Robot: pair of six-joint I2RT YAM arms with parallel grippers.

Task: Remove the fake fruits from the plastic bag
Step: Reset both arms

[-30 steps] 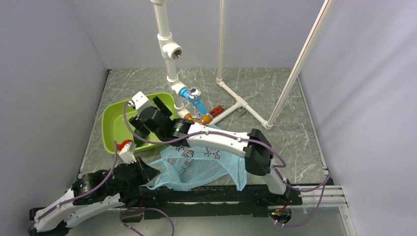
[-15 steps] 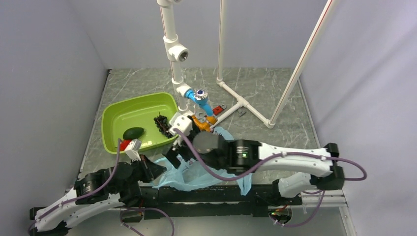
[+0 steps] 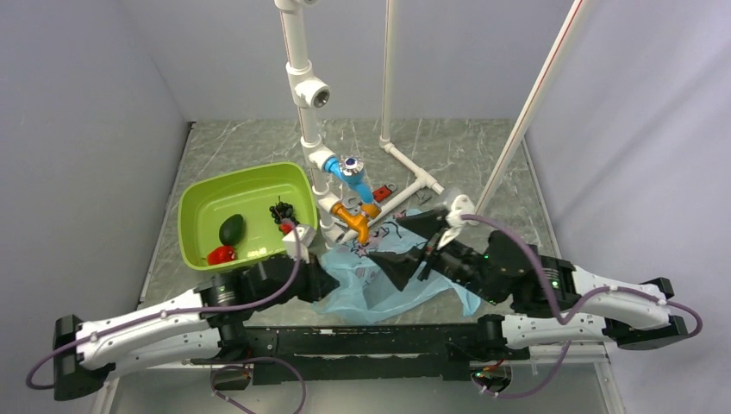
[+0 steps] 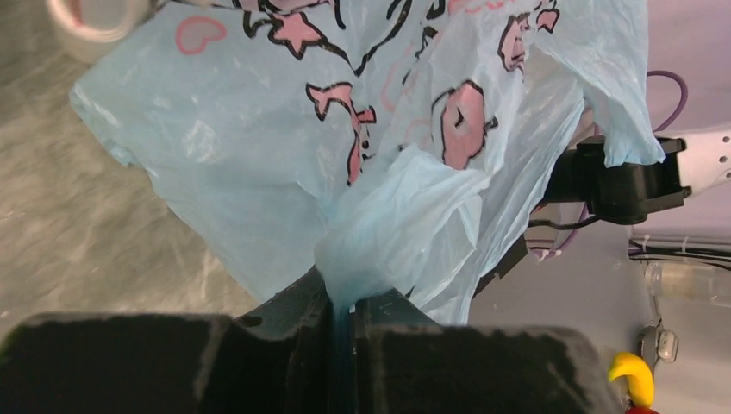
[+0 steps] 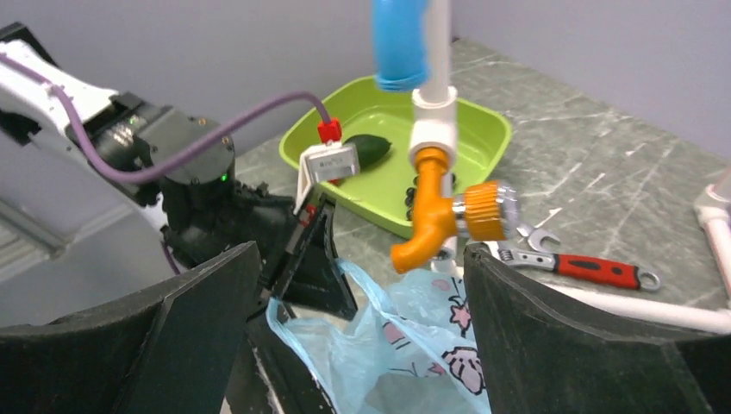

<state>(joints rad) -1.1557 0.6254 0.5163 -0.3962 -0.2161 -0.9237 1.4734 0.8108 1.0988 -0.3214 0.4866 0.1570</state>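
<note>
The light-blue plastic bag [image 3: 379, 289] lies crumpled on the table in front of the arms. My left gripper [image 3: 325, 281] is shut on the bag's left edge; the left wrist view shows the plastic [image 4: 345, 147] pinched between the jaws. My right gripper [image 3: 407, 248] is open and empty high above the bag, with nothing between its spread fingers [image 5: 172, 345]. The dark grapes [image 3: 281, 211] and the dark green oval fruit [image 3: 230, 229] lie in the lime-green tub [image 3: 200, 194], also seen from the right wrist [image 5: 366, 148].
A small red object [image 3: 221, 255] lies in the tub's near corner. A white pipe frame with blue and orange fittings [image 3: 352, 220] stands just behind the bag. A red-handled wrench [image 5: 577, 266] lies by the pipes. Grey walls enclose the table.
The right arm has drawn back from the tub to the right and now hovers open over the bag. The left gripper has moved right, still holding the bag. The fruits now show in the tub.
</note>
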